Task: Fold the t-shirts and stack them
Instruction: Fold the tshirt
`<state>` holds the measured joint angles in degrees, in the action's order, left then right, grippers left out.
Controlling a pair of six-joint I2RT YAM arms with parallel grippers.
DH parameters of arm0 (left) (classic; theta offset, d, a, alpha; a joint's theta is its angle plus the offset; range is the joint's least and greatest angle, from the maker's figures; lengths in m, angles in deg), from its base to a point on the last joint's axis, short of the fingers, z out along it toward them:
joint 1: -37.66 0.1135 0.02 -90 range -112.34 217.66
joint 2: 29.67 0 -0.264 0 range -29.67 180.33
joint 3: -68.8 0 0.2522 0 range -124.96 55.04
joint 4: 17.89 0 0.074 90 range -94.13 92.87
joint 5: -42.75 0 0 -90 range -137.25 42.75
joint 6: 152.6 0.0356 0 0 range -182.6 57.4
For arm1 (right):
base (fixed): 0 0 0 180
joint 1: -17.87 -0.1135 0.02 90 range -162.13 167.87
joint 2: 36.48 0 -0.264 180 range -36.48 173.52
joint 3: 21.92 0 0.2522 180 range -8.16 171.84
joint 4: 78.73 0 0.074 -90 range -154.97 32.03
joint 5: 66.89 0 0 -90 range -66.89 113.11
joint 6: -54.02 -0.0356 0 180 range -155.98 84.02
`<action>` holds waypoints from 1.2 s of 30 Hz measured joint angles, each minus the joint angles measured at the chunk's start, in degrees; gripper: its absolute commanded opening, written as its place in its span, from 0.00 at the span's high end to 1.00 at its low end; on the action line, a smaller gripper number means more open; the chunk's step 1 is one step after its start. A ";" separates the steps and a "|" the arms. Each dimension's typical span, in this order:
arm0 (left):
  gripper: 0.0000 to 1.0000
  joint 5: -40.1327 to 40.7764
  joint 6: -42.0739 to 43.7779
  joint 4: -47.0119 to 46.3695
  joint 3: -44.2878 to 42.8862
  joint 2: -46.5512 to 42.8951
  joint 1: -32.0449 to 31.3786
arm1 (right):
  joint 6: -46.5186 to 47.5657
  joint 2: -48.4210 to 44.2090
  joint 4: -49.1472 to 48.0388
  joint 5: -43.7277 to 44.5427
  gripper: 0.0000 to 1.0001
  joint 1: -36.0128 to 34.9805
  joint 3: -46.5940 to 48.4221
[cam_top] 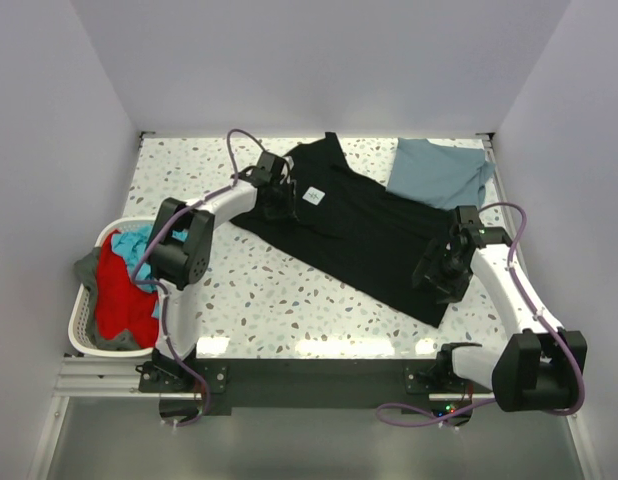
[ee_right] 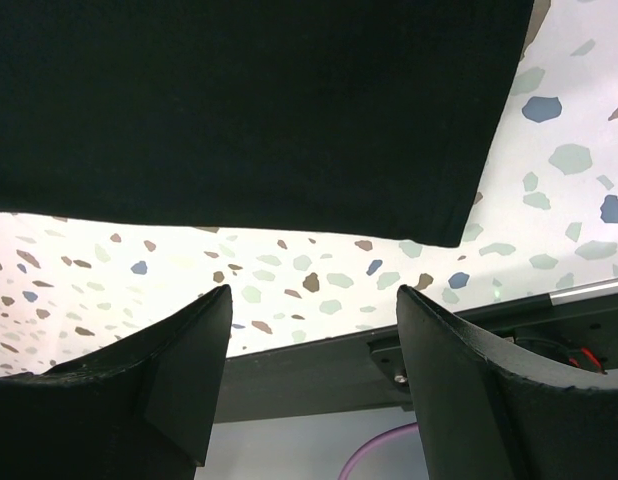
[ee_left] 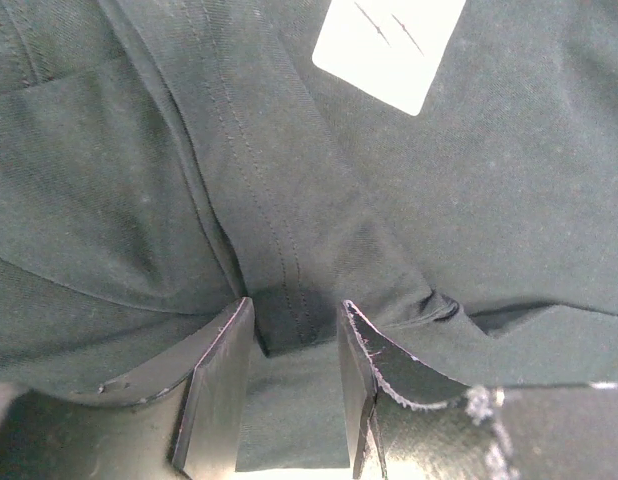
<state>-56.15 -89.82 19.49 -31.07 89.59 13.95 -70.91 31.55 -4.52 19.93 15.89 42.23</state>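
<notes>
black tee lies spread diagonally on table, blue tee folded at far right corner. l gripper at black sleeve hem near label, jaws either side of a cloth ridge, can't tell if pinched. r gripper spread wide, empty, by the hem corner.

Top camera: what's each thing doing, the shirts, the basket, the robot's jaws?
black t-shirt: spread on the table, unfolded.
blue t-shirt: at the far right corner, folded.
laundry basket: at the left edge, holding clothes.
left jaws: around a ridge of black t-shirt by its label; grip unclear.
right jaws: open, empty, at the black t-shirt's hem.
</notes>
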 measured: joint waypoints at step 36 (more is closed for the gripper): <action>1.00 0.63 2.84 0.11 -9.18 3.13 -4.35 | -0.04 -1.03 0.20 0.00 0.29 0.00 -0.28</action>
<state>-55.52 -86.98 19.59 -40.25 92.72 9.60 -70.96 30.52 -4.32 19.93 15.89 41.94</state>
